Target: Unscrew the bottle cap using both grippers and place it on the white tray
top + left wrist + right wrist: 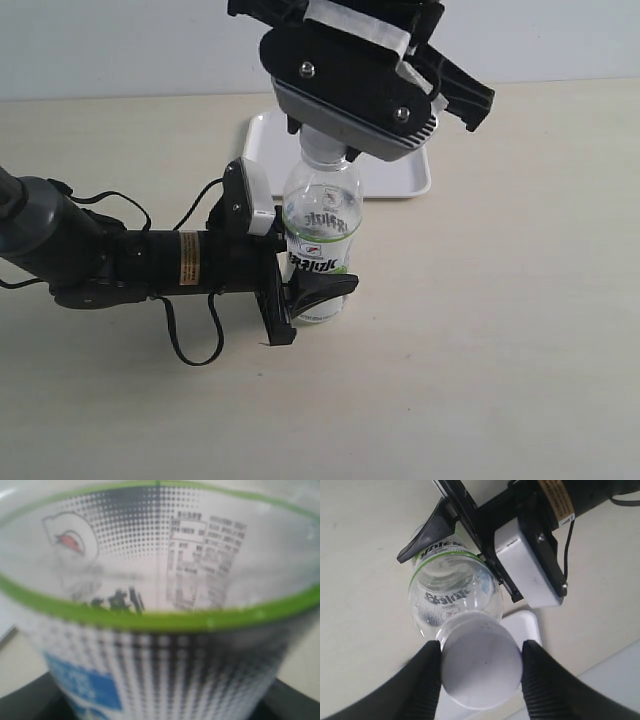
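Observation:
The clear bottle point(320, 235) with its white-and-green label stands upright at the table's middle. My left gripper point(310, 292) comes in level from the left and is shut on the bottle's lower body; in the left wrist view the label point(160, 605) fills the picture, with black fingers point(295, 702) at the corners. My right gripper point(330, 148) hangs over the neck and hides the cap in the exterior view. In the right wrist view its two ribbed fingers point(427, 680) press both sides of the white bottle cap point(481, 660), which sits on the bottle point(452, 587).
The white tray point(405, 175) lies just behind the bottle, partly under the right gripper; one corner of the tray point(526, 624) shows beside the cap. The left arm's black cables point(190, 340) loop on the table at the left.

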